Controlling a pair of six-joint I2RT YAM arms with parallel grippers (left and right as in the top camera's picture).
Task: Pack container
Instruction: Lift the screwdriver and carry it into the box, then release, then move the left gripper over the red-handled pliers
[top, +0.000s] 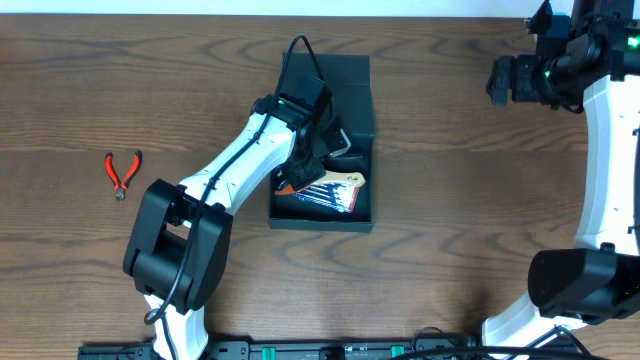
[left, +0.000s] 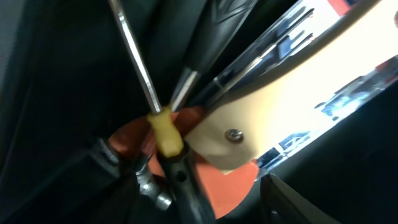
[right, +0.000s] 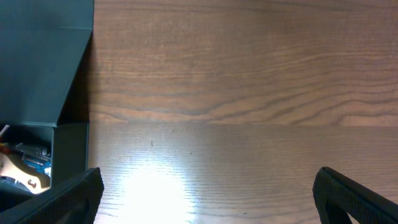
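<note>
The dark teal container (top: 360, 215) lies open mid-table, its flap lid (top: 350, 85) folded back at the far side. Inside lie a cream-handled tool (top: 340, 185) and an orange item (top: 290, 186). My left gripper (top: 308, 162) reaches down into the container. Up close, my left gripper (left: 199, 202) has its jaws apart around a dark tool handle (left: 186, 186); orange shows between that handle and the right finger (left: 292, 199). A steel shaft with a yellow collar (left: 163, 132) and the cream handle (left: 280, 106) lie just ahead. My right gripper (top: 500, 80) hovers open at the far right, nothing between its fingers (right: 354, 199).
Red-handled pliers (top: 123, 172) lie on the wooden table at the far left. In the right wrist view the container's lid (right: 43, 62) and wall (right: 69, 155) stand at the left edge, with bare wood (right: 249, 93) to their right.
</note>
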